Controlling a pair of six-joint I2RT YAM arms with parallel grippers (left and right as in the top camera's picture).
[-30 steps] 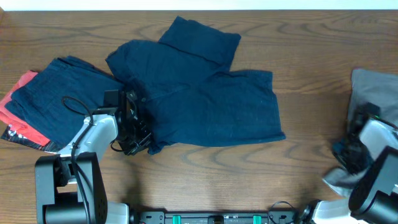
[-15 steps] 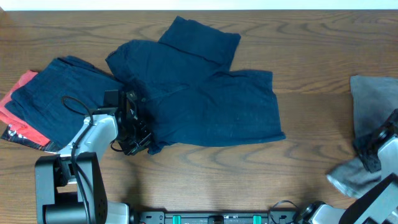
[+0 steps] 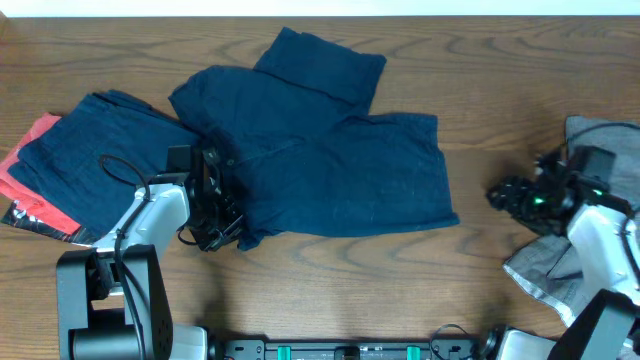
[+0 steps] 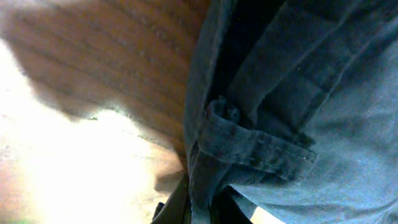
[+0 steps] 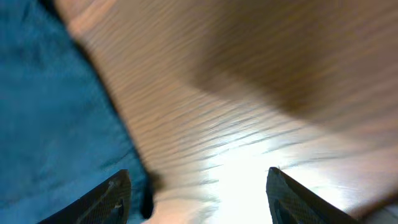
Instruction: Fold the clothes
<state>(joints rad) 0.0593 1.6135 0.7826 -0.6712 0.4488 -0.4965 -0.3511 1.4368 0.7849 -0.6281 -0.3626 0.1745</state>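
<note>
Pinching the limp navy shorts (image 3: 330,170) at their stiffer waistband (image 4: 255,149), the left gripper (image 3: 222,222) probably grips soundly, while the right gripper (image 5: 198,180) hangs spread.

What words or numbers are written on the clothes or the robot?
No text can be read in any view.
Red garment: a black-and-white patch at its lower corner may be print, but it is too small to read.
Navy shorts: no words or labels show, even close up in the left wrist view.
</note>
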